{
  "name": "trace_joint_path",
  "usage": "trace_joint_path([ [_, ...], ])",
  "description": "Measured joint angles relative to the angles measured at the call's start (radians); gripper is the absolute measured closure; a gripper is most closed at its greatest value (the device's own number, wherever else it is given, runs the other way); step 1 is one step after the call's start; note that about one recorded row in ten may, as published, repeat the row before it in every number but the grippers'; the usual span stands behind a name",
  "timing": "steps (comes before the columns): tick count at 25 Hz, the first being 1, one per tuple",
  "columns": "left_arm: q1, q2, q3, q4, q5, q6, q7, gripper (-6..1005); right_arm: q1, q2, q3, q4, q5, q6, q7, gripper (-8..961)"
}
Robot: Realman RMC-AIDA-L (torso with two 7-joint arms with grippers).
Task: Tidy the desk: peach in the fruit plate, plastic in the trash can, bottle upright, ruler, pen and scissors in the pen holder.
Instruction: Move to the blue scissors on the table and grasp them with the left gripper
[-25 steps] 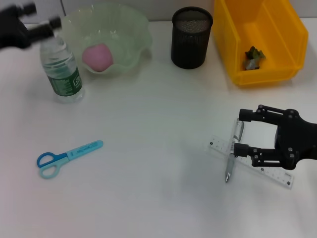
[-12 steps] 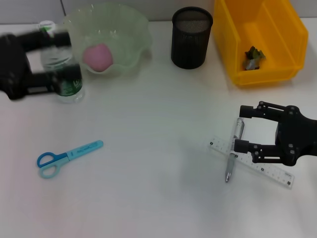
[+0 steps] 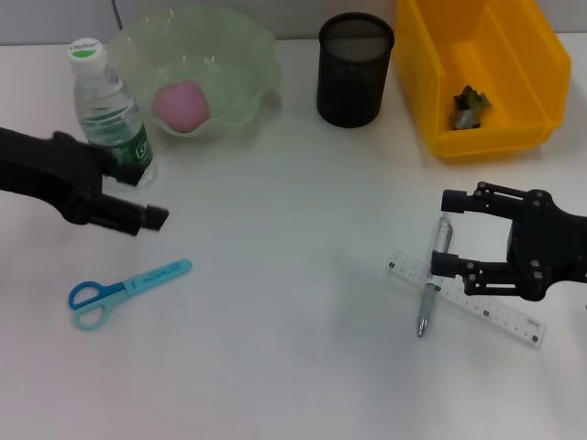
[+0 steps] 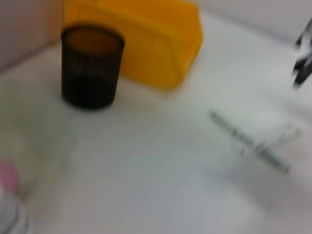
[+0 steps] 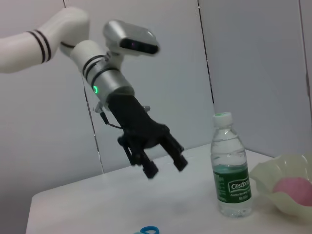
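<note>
White table [image 3: 293,367] fills the head view, smooth and plain, and a grey panelled wall [image 5: 253,58] stands behind it in the right wrist view.

The right gripper [image 3: 441,246] hangs well above the table with its jaws apart. The pen [image 3: 433,286] lies on the table well below the jaws, crossing over the clear ruler [image 3: 495,316], which runs under the lower jaw and out past it. Well beyond the jaws stands the black mesh pen holder [image 3: 355,69]. Beside it is the yellow trash can [image 3: 477,73] with a small crumpled bit of plastic [image 3: 470,106] inside.

The left gripper [image 3: 138,197] hangs above the table with its jaws apart and nothing in them. The bottle [image 3: 112,115] stands upright just behind the jaws, its white and green cap on top. The pale green fruit plate [image 3: 197,69] is next to the bottle, and the pink peach [image 3: 180,104] rests inside it. The blue scissors [image 3: 124,291] lie flat on the table, a little way in front of the left jaws, not touching them.
</note>
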Motion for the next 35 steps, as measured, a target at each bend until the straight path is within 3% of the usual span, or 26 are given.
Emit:
trace_joint_path([
  [4,-0.032,-0.02,0.075,0.034,0.115,-0.023,-0.053,203,0.001,0.0,0.0,0.0,0.0,0.001,0.0,120],
  [6,-0.045,-0.026,0.163,0.043,0.175,-0.056,-0.105,203,0.003,0.0,0.0,0.0,0.0,0.005,0.0,120],
  [7,-0.047,-0.026,0.248,0.044,0.2,-0.084,-0.149,203,0.004,0.0,0.0,0.0,0.001,0.009,0.0,120],
  [8,-0.047,-0.026,0.248,0.044,0.2,-0.084,-0.149,203,0.004,0.0,0.0,0.0,0.001,0.009,0.0,120],
  [11,-0.052,-0.027,0.384,0.044,0.24,-0.122,-0.214,203,0.004,0.0,0.0,0.0,0.001,0.012,0.0,120],
  [12,-0.056,-0.03,0.468,0.044,0.27,-0.143,-0.252,203,0.004,0.0,0.0,0.0,0.001,0.012,0.0,120],
  [13,-0.056,-0.03,0.468,0.044,0.27,-0.143,-0.252,203,0.005,0.0,0.0,0.0,0.001,0.012,0.0,120],
  [17,-0.057,-0.032,0.603,0.037,0.296,-0.194,-0.315,204,0.006,0.0,0.0,-0.001,0.002,0.013,0.0,120],
  [35,-0.046,-0.033,0.72,-0.009,0.329,-0.258,-0.385,205,0.017,-0.002,-0.007,-0.003,-0.005,0.015,-0.013,120],
])
